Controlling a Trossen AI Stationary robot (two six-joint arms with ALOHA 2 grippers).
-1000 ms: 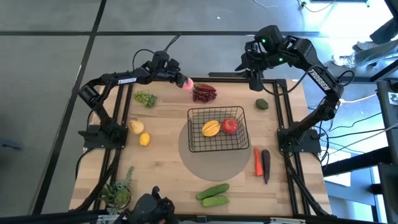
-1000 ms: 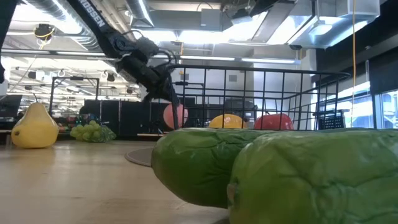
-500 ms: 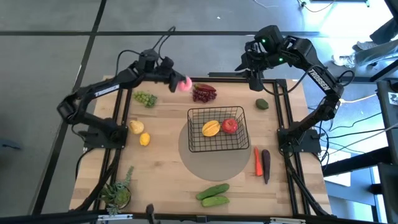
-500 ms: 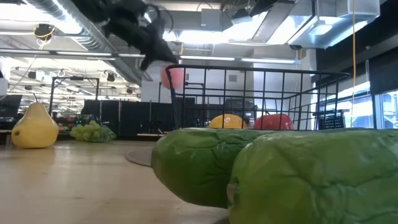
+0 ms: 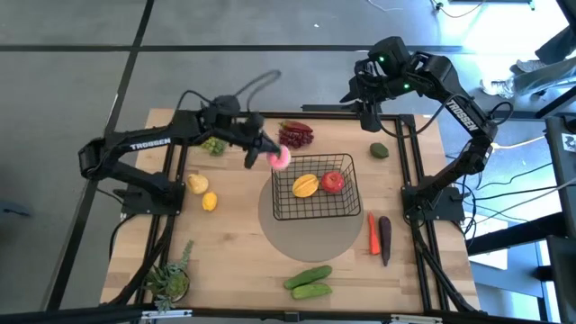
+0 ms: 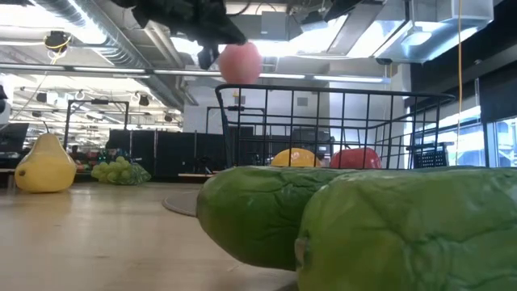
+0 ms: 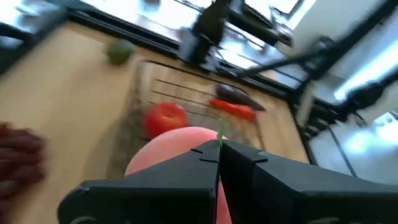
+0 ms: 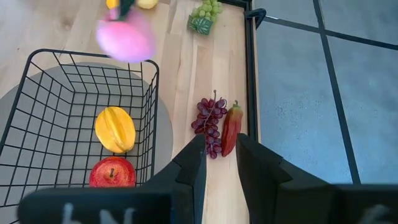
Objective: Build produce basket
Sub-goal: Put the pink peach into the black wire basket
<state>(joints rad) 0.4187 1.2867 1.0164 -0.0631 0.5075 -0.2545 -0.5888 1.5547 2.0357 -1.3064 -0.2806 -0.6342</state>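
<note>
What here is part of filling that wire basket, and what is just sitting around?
Part of the job:
basket
peach held by left gripper
star fruit and apple, already inside
purple grapes
green grapes
carrot
eggplant
cucumbers

Just lying about:
potted plant
right gripper, waiting at the far edge

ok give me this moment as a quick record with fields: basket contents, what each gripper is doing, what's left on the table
basket: holds star fruit and apple
left gripper: shut on peach, raised by the basket's far-left corner
right gripper: empty, waiting above the table's far edge
outside, far side: purple grapes, green grapes, lime
outside, left: pear, lemon
outside, right: carrot, eggplant
outside, near: cucumbers, potted plant
</note>
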